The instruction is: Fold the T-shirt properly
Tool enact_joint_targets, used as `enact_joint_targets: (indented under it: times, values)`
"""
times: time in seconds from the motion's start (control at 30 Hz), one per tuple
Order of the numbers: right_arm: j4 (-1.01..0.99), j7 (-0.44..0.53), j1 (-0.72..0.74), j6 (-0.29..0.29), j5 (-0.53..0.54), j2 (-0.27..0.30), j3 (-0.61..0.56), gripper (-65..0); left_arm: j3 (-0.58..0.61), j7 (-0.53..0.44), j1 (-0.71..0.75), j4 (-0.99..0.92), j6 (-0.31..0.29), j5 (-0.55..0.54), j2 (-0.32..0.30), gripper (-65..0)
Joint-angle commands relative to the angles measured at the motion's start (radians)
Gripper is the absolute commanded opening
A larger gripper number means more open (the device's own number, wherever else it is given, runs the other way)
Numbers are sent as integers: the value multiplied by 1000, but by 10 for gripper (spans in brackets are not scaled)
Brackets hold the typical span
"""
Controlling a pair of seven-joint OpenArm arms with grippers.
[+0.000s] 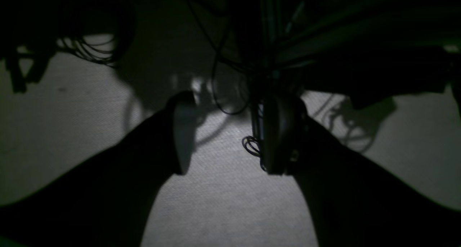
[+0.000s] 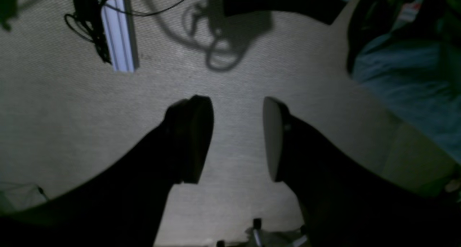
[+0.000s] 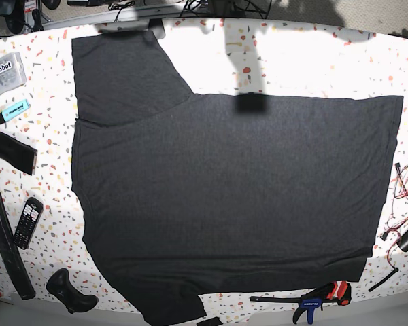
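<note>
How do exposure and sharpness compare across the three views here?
Left wrist view: very dark, the left pincer a soft silhouette. Right wrist view: dim, vignetted, the right pincer blurred. Base view: bright and sharp, the T-shirt clear, glare on the table.

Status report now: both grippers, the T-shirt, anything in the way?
Left gripper open, empty. Right gripper open, empty, both over bare floor. T-shirt spread flat on table, unfolded. Remote and clamp lie beside it, nothing on it.

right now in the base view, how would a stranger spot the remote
Start at the big dark T-shirt on the speckled table and go to its left edge. The remote lies just beyond it: small, black, slim, the only thing with rows of pale buttons.
</note>
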Motion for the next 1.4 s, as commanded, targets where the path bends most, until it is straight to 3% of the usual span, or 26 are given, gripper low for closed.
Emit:
enact_joint_targets:
  times: [0.0,0.13,0.33,0.5,0.6,0.73,0.87,1.0,1.2,1.27,1.37]
  values:
    - [40,-3,-51,-3,-28,24,0,-376,-2,-8,40,42,-2,-1,-14,-367]
    - [240,-4,-186,-69,-147,94,0,-376,-2,63,143,211,-2,-1,-40,-367]
    - [497,-3,-352,-225,-167,188,1,-377,-2,118,290,442,13,-89,-101,-367]
    - [628,-25,-406,-282,-272,218,15,-377,-2,174,366,586,55,-109,-134,-367]
    - [690,-31,-414,-286,-272,217,33,-377,-6,203,384,650,86,-109,-134,-367]
    - [802,-56,-414,-286,-273,217,51,-377,-6,266,411,743,84,-109,-134,-367]
    - [971,-124,-430,-286,-353,218,56,-377,-6,355,465,873,84,-118,-177,-367]
    - [1125,-127,-449,-286,-428,218,56,-377,-6,356,531,992,89,-117,-245,-367]
    - [1266,-132,-445,-326,-532,218,56,-377,-6,360,568,1131,177,-107,-283,-367]
    - [1295,-131,-445,-331,-578,218,56,-377,-6,360,568,1168,200,-66,-283,-367]
    - [1331,-132,-425,-330,-672,249,54,-377,-6,360,565,1227,200,93,-292,-367]
